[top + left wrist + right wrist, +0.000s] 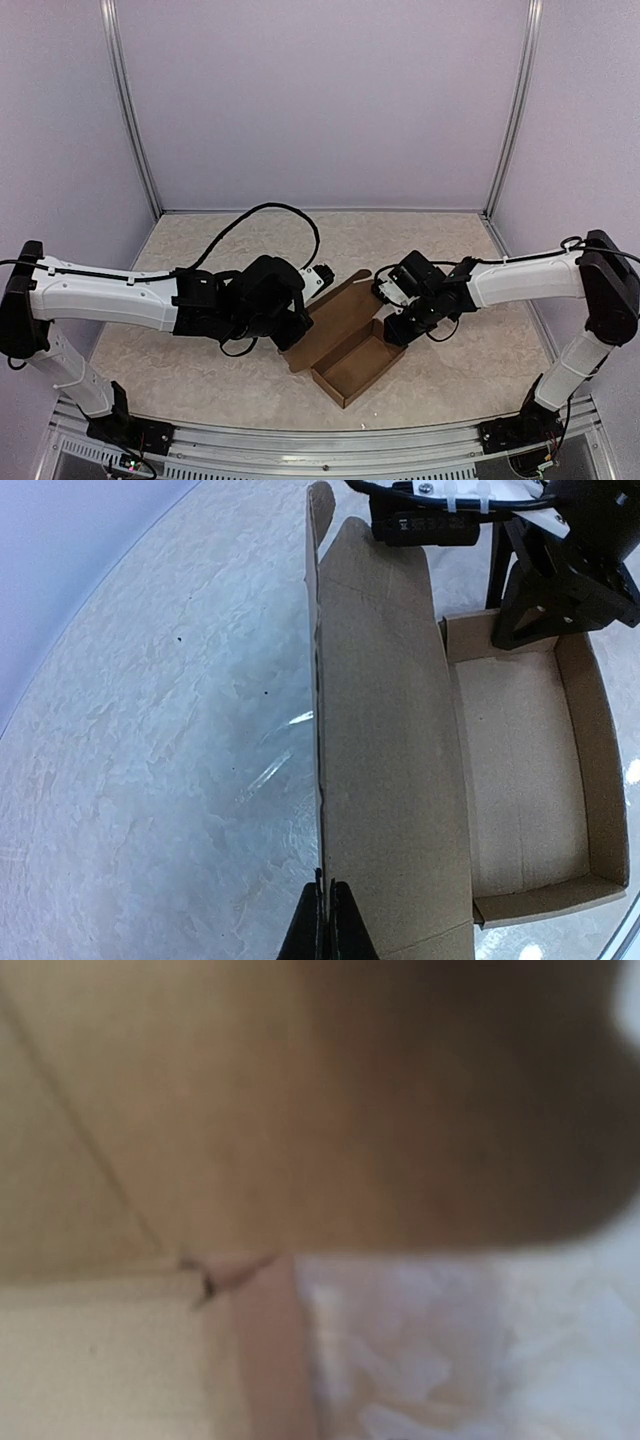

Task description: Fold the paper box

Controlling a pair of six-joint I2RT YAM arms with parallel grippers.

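Observation:
The paper box is plain brown cardboard and lies mid-table as an open shallow tray. Its long lid panel stands raised along the tray's left side. My left gripper is shut on the long outer edge of that lid; from above the left gripper sits at the lid's left corner. My right gripper is at the tray's far end wall, with its black fingers down by that wall. The right wrist view is blurred cardboard close up, and its own fingers do not show there.
The table has a pale marbled top, enclosed by purple walls with metal posts. A black cable loops behind the left arm. Both arm bases stand on the rail at the near edge.

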